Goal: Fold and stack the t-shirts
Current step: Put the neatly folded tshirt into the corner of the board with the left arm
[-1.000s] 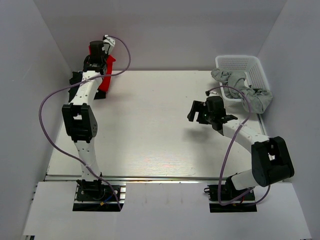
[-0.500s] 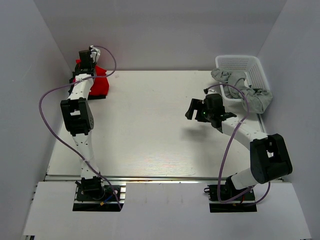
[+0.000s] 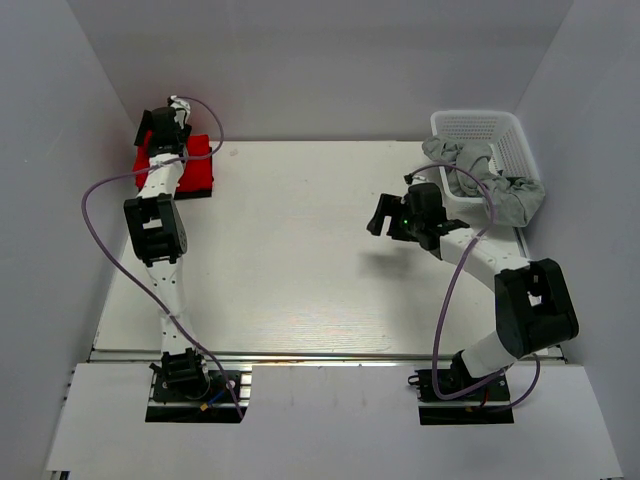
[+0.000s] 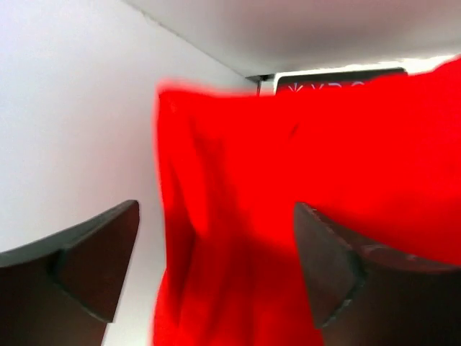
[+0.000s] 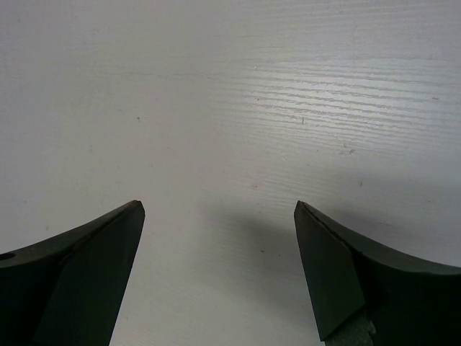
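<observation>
White bench [image 3: 300, 260] between pale grey walls, red t-shirt [image 3: 200, 170] at the far-left corner.
Left fingers [image 4: 94, 259] apart over the red cloth; right fingers [image 5: 79, 281] apart above the bench.

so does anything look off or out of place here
One thing: a grey cloth hangs bunched over the near rim of the white basket at far right, half out of it. The red shirt lies in the far-left corner; nothing else looks odd.
</observation>
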{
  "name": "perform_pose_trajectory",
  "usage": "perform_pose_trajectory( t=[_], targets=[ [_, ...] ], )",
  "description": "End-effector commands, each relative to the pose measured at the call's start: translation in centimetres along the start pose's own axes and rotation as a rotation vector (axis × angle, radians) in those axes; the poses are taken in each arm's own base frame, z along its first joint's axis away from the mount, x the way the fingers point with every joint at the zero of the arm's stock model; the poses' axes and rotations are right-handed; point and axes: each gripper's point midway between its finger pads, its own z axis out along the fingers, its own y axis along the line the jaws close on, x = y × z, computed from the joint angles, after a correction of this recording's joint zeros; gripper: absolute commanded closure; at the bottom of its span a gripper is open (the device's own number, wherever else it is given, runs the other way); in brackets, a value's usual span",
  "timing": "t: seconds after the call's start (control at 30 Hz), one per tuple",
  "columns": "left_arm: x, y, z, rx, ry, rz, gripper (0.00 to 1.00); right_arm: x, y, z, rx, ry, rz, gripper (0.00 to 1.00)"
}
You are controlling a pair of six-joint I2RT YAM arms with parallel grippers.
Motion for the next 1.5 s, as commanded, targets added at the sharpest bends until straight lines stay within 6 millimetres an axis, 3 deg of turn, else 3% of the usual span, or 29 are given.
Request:
perform_pose_trajectory(
  t=[0.0, 0.13, 0.2, 0.27, 0.3, 0.33, 0.37, 0.43, 0.47, 0.5, 0.53, 0.57, 0.6, 0.7, 0.73, 0.77, 0.8, 0.83, 0.87, 0.9, 0.93, 0.97, 1.0, 1.03, 1.1, 1.13, 1.23, 1.3, 1.47],
  targets=[
    [-3.1, 3.8, -0.3, -0.12, -0.075, -0.081, 0.0, -1.5, 1.1, 0.2, -0.034, -0.023, -0.001, 0.1],
    [-4.1, 4.8, -0.6, -0.146, -0.099, -0.142, 0.0, -1.4, 1.5, 0.3, -0.052, -0.011, 0.001, 0.1],
    [-5.6, 6.1, -1.8, -0.153, -0.119, -0.207, 0.0, -1.3, 1.8, 0.3, -0.069, -0.008, 0.003, 0.1],
    [-6.3, 6.0, -2.5, -0.108, -0.134, -0.234, 0.0, -0.9, 2.0, 0.3, -0.084, 0.0, 0.007, 0.1],
    [-6.4, 4.8, -2.7, -0.035, -0.135, -0.237, 0.0, -0.9, 2.0, 0.4, -0.087, 0.001, 0.005, 0.1],
    [-7.6, 4.8, -4.0, -0.013, -0.16, -0.249, 0.0, -0.9, 2.2, 0.3, -0.096, -0.005, 0.005, 0.1],
    [-7.5, 3.4, -4.3, 0.033, -0.159, -0.251, 0.0, -0.7, 2.3, 0.2, -0.105, 0.001, 0.006, 0.1],
    [-7.5, 2.3, -5.3, 0.109, -0.154, -0.286, 0.0, -0.8, 2.4, -0.1, -0.113, -0.007, 0.006, 0.1],
    [-9.1, 1.4, -6.6, 0.185, -0.191, -0.313, 0.0, -0.6, 2.2, -0.2, -0.109, -0.009, 0.006, 0.1],
    [-9.2, 1.0, -7.1, 0.223, -0.186, -0.344, 0.0, -0.8, 2.4, -0.6, -0.117, -0.022, -0.003, 0.1],
    [-8.9, -0.8, -8.0, 0.317, -0.156, -0.397, 0.0, -1.0, 2.5, -0.9, -0.119, -0.036, -0.009, 0.1],
    [-9.2, -1.0, -8.8, 0.347, -0.153, -0.436, 0.0, -1.0, 2.4, -1.1, -0.114, -0.043, -0.012, 0.1],
    [-10.1, -1.1, -10.5, 0.391, -0.157, -0.462, 0.0, -0.9, 2.0, -1.5, -0.105, -0.052, -0.023, 0.1],
    [-10.1, -5.9, -14.8, 0.537, -0.115, -0.482, 0.0, -1.1, 1.3, -2.2, -0.07, -0.076, -0.036, 0.1],
    [-12.3, -4.9, -17.6, 0.54, -0.184, -0.505, 0.0, -1.1, 1.2, -2.4, -0.066, -0.084, -0.041, 0.1],
    [-10.0, -8.5, -19.1, 0.566, -0.113, -0.511, 0.0, -1.0, 1.0, -2.9, -0.06, -0.097, -0.047, 0.1],
    [-9.9, -9.6, -20.9, 0.591, -0.122, -0.516, 0.0, -1.1, 1.0, -3.3, -0.062, -0.108, -0.048, 0.1],
    [-6.5, -12.6, -22.3, 0.63, -0.06, -0.491, 0.0, -1.0, 1.0, -3.5, -0.063, -0.114, -0.048, 0.1],
    [-8.4, -11.4, -25.0, 0.621, -0.14, -0.529, 0.0, -0.8, 0.8, -4.1, -0.062, -0.129, -0.058, 0.1],
    [-8.4, -13.3, -27.7, 0.654, -0.147, -0.516, 0.0, -0.5, 0.7, -4.6, -0.066, -0.143, -0.059, 0.1],
    [-5.4, -14.9, -28.7, 0.636, -0.081, -0.5, 0.0, -0.5, 0.5, -5.3, -0.06, -0.162, -0.065, 0.1],
    [-5.0, -15.6, -30.2, 0.651, -0.084, -0.497, 0.0, -0.4, 0.2, -5.6, -0.048, -0.171, -0.068, 0.1],
    [-5.6, -15.1, -32.5, 0.663, -0.124, -0.514, 0.0, -1.0, 0.3, -6.6, -0.053, -0.209, -0.076, 0.1],
    [-3.3, -17.7, -34.7, 0.711, -0.094, -0.458, 0.0, 0.1, -0.3, -6.6, -0.037, -0.198, -0.075, 0.1],
    [-2.7, -18.7, -37.6, 0.753, -0.127, -0.467, 0.0, -0.6, -0.5, -7.7, -0.024, -0.254, -0.087, 0.1],
    [-1.4, -19.7, -40.3, 0.81, -0.147, -0.439, 0.0, 0.6, -1.2, -7.5, -0.012, -0.238, -0.083, 0.1],
    [0.7, -20.4, -42.8, 0.816, -0.154, -0.426, 0.0, 1.3, -1.4, -8.2, -0.033, -0.278, -0.074, 0.1],
    [1.5, -19.4, -43.6, 0.794, -0.171, -0.427, 0.0, 1.1, -1.0, -8.9, -0.062, -0.315, -0.078, 0.1],
    [1.9, -18.4, -45.7, 0.81, -0.258, -0.43, 0.0, 1.6, -1.0, -9.7, -0.086, -0.355, -0.068, 0.1]
  ],
)
